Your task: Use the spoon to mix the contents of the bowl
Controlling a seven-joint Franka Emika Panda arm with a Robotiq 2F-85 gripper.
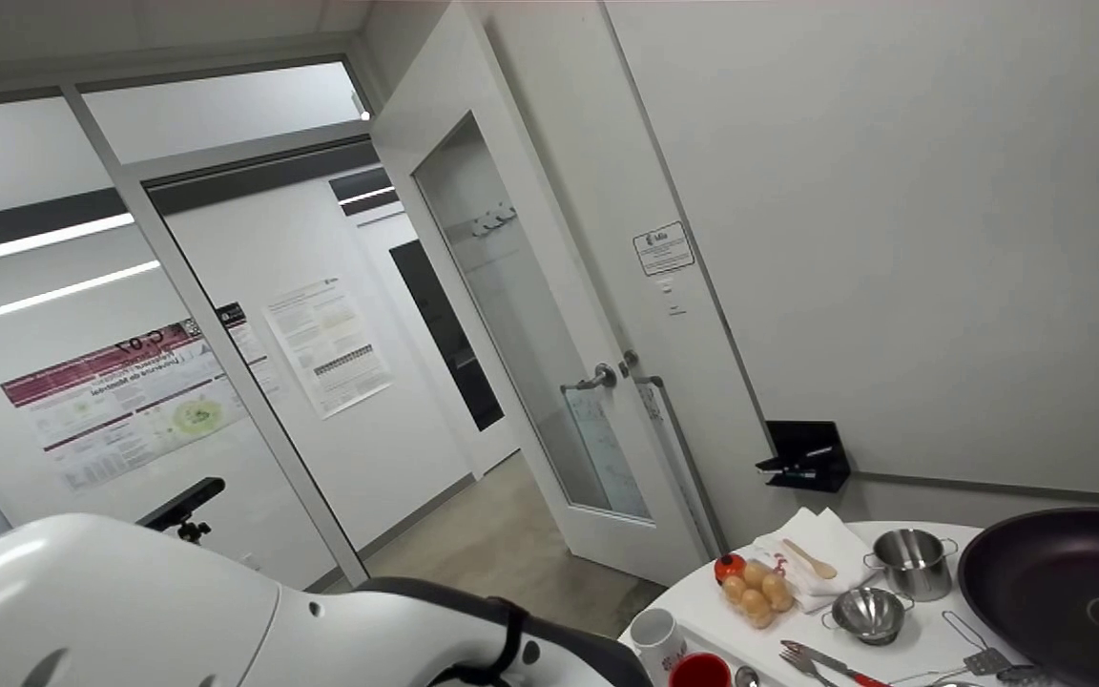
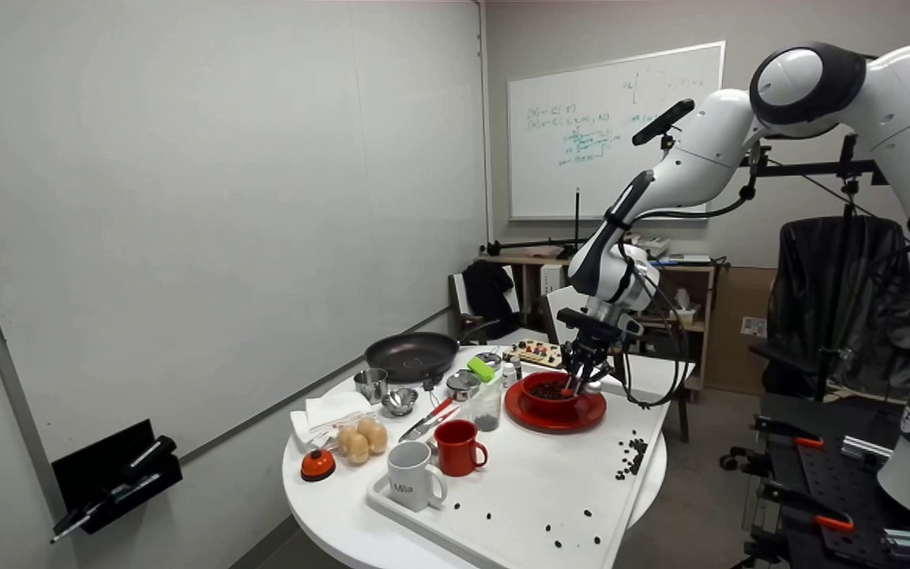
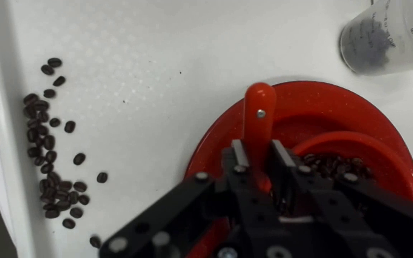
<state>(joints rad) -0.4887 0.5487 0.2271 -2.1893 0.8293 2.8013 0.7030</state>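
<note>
A red bowl point(image 2: 542, 405) of dark beans point(image 2: 547, 390) stands on a red plate point(image 2: 520, 414). In the wrist view the bowl's rim point(image 3: 350, 135), beans point(image 3: 330, 165) and plate point(image 3: 314, 95) show right of and behind my fingers. My gripper point(image 3: 258, 148) is shut on the red spoon handle point(image 3: 260, 102), whose riveted end sticks out past the fingertips. The spoon's head is hidden by the fingers. In an exterior view my gripper point(image 2: 575, 382) points down at the bowl's near-right side, with a bit of red handle at the tips. Bowl and gripper are out of view in an exterior view.
A white tray point(image 2: 518, 490) holds the plate. Loose beans point(image 3: 50, 142) lie along its edge. A clear measuring cup point(image 3: 375, 43) stands near the plate. A red mug point(image 2: 455, 452), a white mug point(image 2: 410, 474) and a black pan point(image 2: 411, 357) stand farther off.
</note>
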